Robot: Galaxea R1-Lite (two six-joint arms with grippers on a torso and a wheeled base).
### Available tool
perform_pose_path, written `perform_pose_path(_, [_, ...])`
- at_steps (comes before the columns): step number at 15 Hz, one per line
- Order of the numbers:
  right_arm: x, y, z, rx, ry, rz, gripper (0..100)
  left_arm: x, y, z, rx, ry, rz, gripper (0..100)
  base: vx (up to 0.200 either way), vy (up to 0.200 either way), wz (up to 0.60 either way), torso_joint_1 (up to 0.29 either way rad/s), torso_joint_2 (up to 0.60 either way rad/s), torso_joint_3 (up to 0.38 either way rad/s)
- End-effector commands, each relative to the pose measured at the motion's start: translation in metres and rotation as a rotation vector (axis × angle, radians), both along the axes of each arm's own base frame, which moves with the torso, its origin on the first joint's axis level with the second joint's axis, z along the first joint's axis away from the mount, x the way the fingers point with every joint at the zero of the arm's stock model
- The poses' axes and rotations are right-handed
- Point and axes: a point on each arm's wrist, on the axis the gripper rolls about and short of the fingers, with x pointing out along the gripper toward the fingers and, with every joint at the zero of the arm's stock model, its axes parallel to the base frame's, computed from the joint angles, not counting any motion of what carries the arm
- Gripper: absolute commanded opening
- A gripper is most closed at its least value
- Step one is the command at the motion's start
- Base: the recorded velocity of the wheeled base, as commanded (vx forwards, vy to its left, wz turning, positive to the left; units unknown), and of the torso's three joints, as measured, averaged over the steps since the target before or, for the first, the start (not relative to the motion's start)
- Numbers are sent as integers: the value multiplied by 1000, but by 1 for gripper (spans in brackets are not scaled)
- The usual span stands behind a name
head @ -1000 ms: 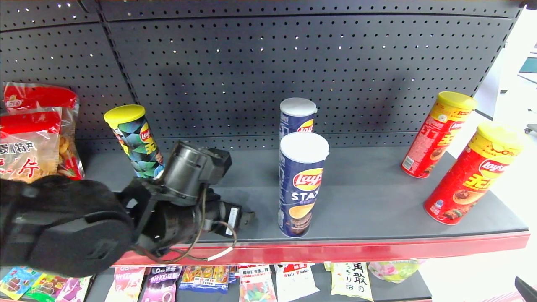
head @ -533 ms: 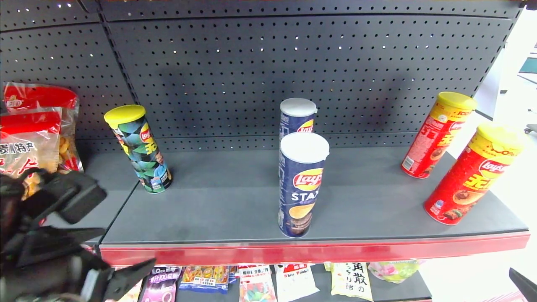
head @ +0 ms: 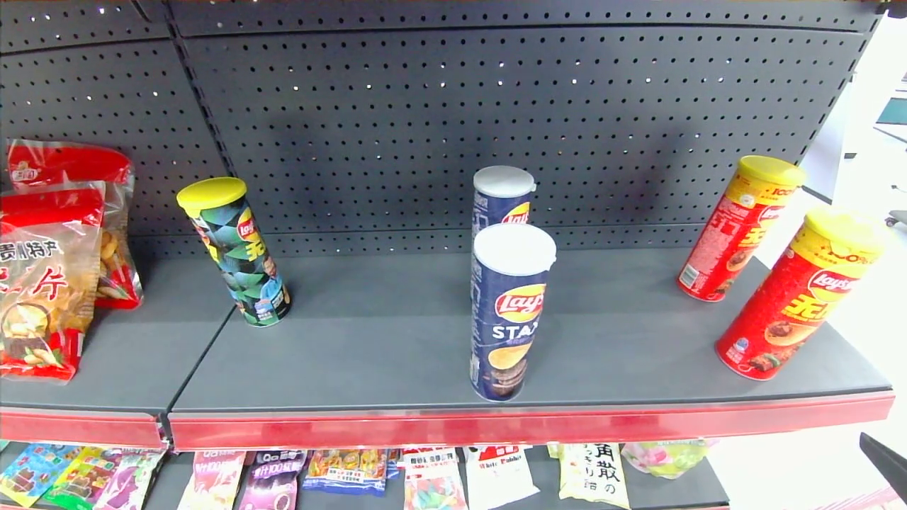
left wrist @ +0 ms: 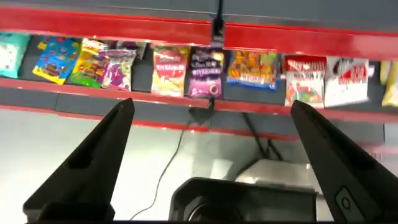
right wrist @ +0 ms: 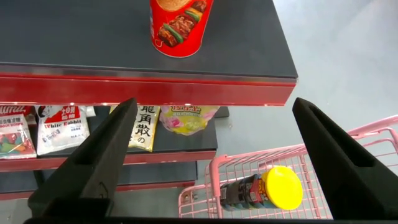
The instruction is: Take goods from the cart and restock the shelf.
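Right wrist view looks into the cart (right wrist: 245, 163) — a yellow-lidded can (right wrist: 264, 190) lies there (likely the next to fetch), so the right gripper (right wrist: 213, 104) gapes wide. The left gripper (left wrist: 212, 104) is also spread and empty, low before the shelf (head: 531, 425).

I am looking at a shop, at the snack aisle of a supermarket. Before me stands a dark grey metal shelf (head: 397, 354) with a perforated back panel (head: 425, 106) and a glossy red front strip (head: 531, 425). Goods are spaced along it facing outward: a green patterned crisp tube (head: 237, 251), two blue crisp tubes (head: 509, 312) one behind the other, two red crisp tubes (head: 797, 297), and sealed snack bags (head: 42, 283) on the bay to the left. On the lower shelf, small bright packets (head: 340, 471) lie in a row. On the pale floor (right wrist: 348, 62) beside the shelving stands a pink wire cart (right wrist: 242, 167) holding a yellow-lidded tube (right wrist: 264, 190).
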Motion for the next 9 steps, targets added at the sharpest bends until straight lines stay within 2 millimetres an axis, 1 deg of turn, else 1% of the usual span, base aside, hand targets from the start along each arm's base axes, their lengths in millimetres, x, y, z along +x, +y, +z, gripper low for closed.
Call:
perform_pose_path(1, [-4, 0, -3, -1, -7, -2, 100, -30, 3, -21, -39, -119, -10, 100, 0, 0, 0, 0, 0, 0])
perform_pose_path(2, [-4, 0, -5, -3, 0, -2, 100, -36, 3, -23, -96, -160, -126, 100, 0, 0, 0, 0, 0, 0])
perform_pose_path(3, [-4, 0, -5, -3, 3, -2, 100, -36, 4, -24, -100, -162, -164, 100, 0, 0, 0, 0, 0, 0])
perform_pose_path(5, [-4, 0, -5, -2, 4, -7, 100, -30, 3, -23, -100, -147, -174, 100, 0, 0, 0, 0, 0, 0])
perform_pose_path(8, [-5, -2, -11, 0, 22, -44, 100, -13, 1, -15, -56, -147, -155, 100, 0, 0, 0, 0, 0, 0])
perform_pose_path(9, [-5, -2, -11, 0, 22, -44, 100, -13, 1, -17, -34, -144, -131, 100, 0, 0, 0, 0, 0, 0])
